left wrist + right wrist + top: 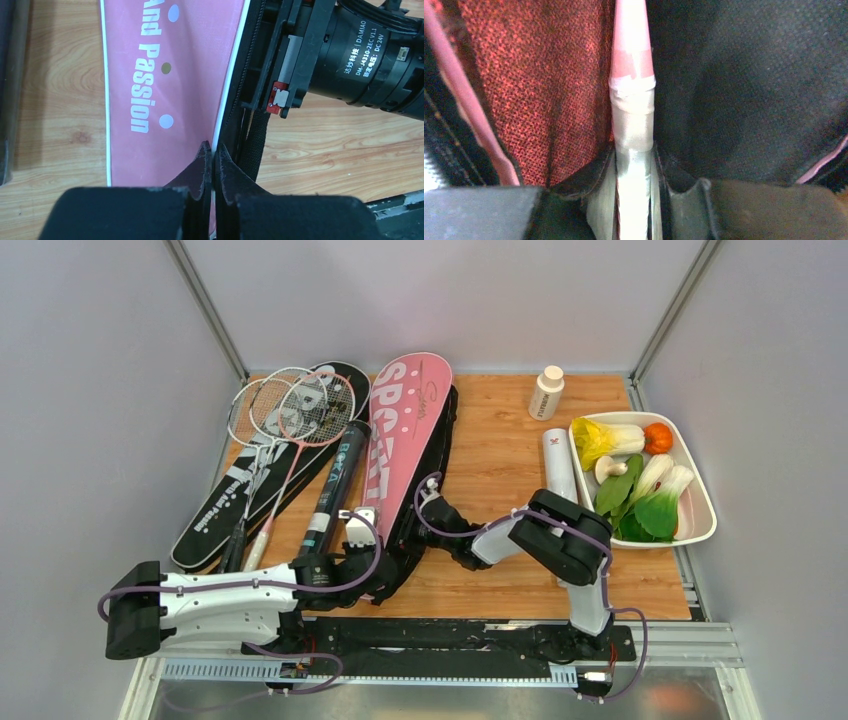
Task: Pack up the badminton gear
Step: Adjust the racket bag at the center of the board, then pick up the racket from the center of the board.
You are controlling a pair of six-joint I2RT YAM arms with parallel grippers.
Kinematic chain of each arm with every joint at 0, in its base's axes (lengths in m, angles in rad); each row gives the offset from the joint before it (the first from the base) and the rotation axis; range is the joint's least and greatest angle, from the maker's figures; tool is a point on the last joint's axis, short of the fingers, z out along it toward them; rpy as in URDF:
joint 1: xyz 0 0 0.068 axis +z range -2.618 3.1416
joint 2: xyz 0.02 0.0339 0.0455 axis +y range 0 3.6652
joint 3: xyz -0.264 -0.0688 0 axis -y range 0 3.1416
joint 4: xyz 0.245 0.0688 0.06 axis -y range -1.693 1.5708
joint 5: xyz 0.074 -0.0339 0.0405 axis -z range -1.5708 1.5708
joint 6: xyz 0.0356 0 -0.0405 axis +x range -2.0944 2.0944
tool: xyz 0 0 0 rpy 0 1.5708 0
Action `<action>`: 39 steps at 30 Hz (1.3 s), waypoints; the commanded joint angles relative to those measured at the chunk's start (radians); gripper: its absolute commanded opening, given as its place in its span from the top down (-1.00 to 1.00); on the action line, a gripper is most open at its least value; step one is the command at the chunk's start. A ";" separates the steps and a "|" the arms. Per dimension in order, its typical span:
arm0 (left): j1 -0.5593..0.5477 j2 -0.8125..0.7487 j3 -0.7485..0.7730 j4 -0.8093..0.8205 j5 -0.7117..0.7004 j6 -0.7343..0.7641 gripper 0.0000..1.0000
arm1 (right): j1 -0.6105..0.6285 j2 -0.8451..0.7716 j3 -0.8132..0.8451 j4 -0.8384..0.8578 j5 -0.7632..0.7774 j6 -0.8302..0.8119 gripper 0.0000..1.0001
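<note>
The pink "SPORT" bag (pixel 405 430) lies lengthwise in the middle of the table. At its near end, my left gripper (pixel 362 527) is shut on the white-piped edge of the pink cover (pixel 165 75), its fingertips (pixel 214 151) pinched together on the piping. My right gripper (pixel 430 502) reaches into the bag's open side. There it (pixel 634 155) is shut on a racket handle (pixel 632 110), white grip with a pink cone, between red mesh and black lining. The rest of that racket is hidden. Three more rackets (pixel 290 410) lie on the black bag (pixel 215 515).
A black tube (pixel 335 480) lies between the two bags and a white tube (pixel 558 465) lies right of the pink bag. A small white bottle (pixel 546 392) stands at the back. The white tray (pixel 700 515) of toy vegetables sits far right. My right arm's wrist (pixel 350 55) is close beside the left gripper.
</note>
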 commanded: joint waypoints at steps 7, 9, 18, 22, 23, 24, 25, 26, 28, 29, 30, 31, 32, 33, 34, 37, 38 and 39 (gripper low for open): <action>-0.055 -0.032 0.021 -0.021 0.117 -0.038 1.00 | 0.026 0.038 0.102 0.019 0.332 -0.070 0.53; -0.045 -0.030 0.016 -0.027 0.115 -0.044 1.00 | 0.023 0.017 0.085 0.036 0.282 -0.119 0.28; -0.011 -0.008 0.026 -0.055 0.112 -0.020 1.00 | 0.017 -0.312 0.006 -0.324 0.236 -0.350 -0.40; -0.004 0.039 0.061 -0.067 0.119 0.015 0.59 | 0.012 -0.431 -0.035 -0.444 0.261 -0.389 -0.37; -0.005 0.053 0.083 -0.073 0.118 0.022 0.33 | 0.011 -0.458 -0.044 -0.468 0.266 -0.391 -0.36; -0.004 0.058 0.098 -0.087 0.113 0.040 0.20 | 0.012 -0.487 -0.054 -0.485 0.278 -0.391 -0.36; -0.002 0.067 0.132 -0.100 0.107 0.051 -0.03 | 0.012 -0.515 -0.067 -0.494 0.287 -0.391 -0.35; 0.005 0.075 0.154 -0.131 0.088 0.080 -0.12 | 0.010 -0.558 -0.079 -0.501 0.293 -0.394 -0.34; 0.035 0.086 0.225 -0.197 0.060 0.138 -0.21 | 0.010 -0.620 -0.096 -0.518 0.305 -0.412 -0.34; 0.049 0.089 0.278 -0.219 0.045 0.164 -0.22 | 0.010 -0.651 -0.099 -0.528 0.309 -0.423 -0.34; 0.092 0.094 0.303 -0.259 0.040 0.219 -0.22 | 0.010 -0.685 -0.101 -0.535 0.310 -0.436 -0.34; 0.117 0.095 0.349 -0.294 0.037 0.251 -0.22 | 0.010 -0.716 -0.105 -0.540 0.309 -0.447 -0.35; 0.184 0.094 0.368 -0.306 0.039 0.317 -0.21 | 0.010 -0.751 -0.110 -0.541 0.307 -0.458 -0.35; 0.226 0.091 0.399 -0.317 0.052 0.355 -0.21 | 0.010 -0.784 -0.116 -0.543 0.305 -0.469 -0.35; 0.319 0.087 0.410 -0.320 0.061 0.435 -0.21 | 0.010 -0.817 -0.124 -0.543 0.303 -0.482 -0.36; 0.537 0.095 0.454 -0.323 0.124 0.612 -0.21 | 0.010 -0.922 -0.143 -0.563 0.301 -0.513 -0.38; 0.636 0.109 0.469 -0.319 0.140 0.642 -0.21 | 0.010 -0.960 -0.149 -0.570 0.303 -0.519 -0.38; 0.684 0.118 0.474 -0.311 0.152 0.694 -0.21 | 0.010 -0.999 -0.157 -0.574 0.305 -0.526 -0.38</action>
